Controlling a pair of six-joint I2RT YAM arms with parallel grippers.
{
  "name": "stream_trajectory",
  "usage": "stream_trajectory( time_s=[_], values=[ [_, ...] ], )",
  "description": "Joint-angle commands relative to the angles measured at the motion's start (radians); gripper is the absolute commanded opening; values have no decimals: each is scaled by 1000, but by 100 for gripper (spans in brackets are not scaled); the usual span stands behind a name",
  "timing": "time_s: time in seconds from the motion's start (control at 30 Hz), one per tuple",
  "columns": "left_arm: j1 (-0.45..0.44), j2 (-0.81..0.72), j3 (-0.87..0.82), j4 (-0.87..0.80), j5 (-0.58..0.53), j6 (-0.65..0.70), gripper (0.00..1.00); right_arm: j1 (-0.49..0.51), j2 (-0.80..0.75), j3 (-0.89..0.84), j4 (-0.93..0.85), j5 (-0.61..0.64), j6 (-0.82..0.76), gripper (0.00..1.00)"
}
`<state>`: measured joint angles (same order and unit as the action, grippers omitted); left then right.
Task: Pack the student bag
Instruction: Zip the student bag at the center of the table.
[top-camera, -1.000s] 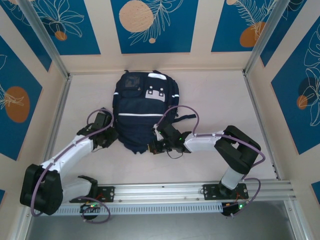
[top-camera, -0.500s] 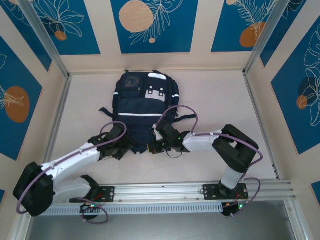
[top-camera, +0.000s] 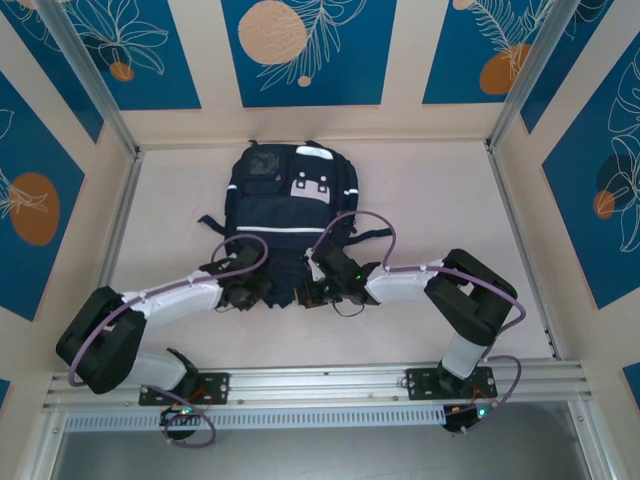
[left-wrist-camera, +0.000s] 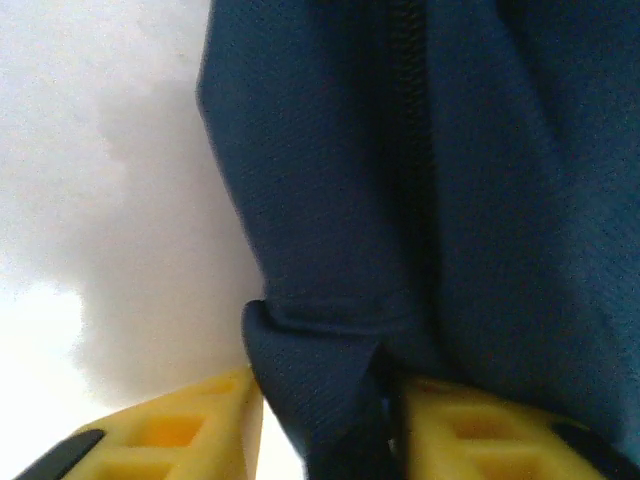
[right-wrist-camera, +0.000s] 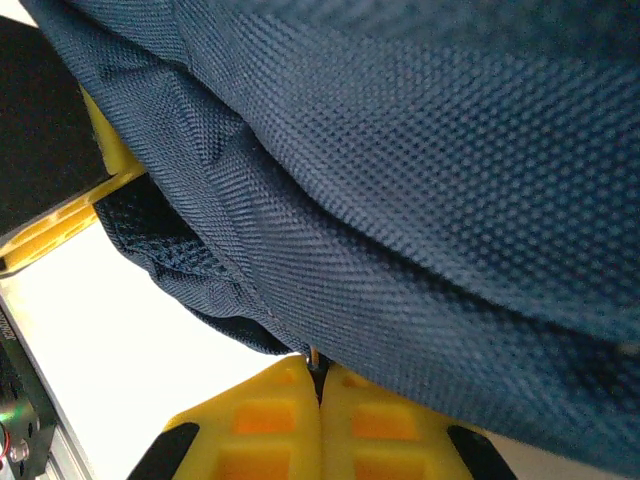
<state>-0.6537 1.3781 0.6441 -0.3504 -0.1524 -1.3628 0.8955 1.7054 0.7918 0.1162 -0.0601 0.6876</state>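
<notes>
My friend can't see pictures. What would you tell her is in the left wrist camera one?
The left gripper is closing on a fold of the navy student bag between its yellow fingers at the bottom. A dark zipper runs down the fabric, and pale table shows on the left.

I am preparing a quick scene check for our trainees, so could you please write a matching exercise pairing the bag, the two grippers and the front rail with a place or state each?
Things:
1. student bag
2. left gripper
3. right gripper
4. rail

Places or states:
A. silver, along the near edge of the table
B. yellow fingers pinched shut on the bag's near edge
C. navy, lying towards the far side of the table
D. a fold of navy fabric between its yellow fingers

Pairs: 1-C; 2-D; 3-B; 4-A
</notes>
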Motion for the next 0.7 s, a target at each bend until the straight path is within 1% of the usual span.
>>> stream_trajectory(
  time_s=[0.0,0.17,0.37,0.5,0.67],
  values=[
    [45,16,-15,27,-36,40,0,3,13,-37,-116,-10,2,0],
    [72,-74,18,-40,-51,121,0,-5,-9,-36,-138,-4,-12,0],
    [76,-190,84,-154,-82,229,0,-7,-49,-34,-166,1,-30,0],
    [109,-238,65,-209,-78,237,0,-10,-46,-28,-183,1,-56,0],
    [169,-288,-1,-217,-43,237,0,-9,-47,-10,-219,-16,-79,0]
  ],
)
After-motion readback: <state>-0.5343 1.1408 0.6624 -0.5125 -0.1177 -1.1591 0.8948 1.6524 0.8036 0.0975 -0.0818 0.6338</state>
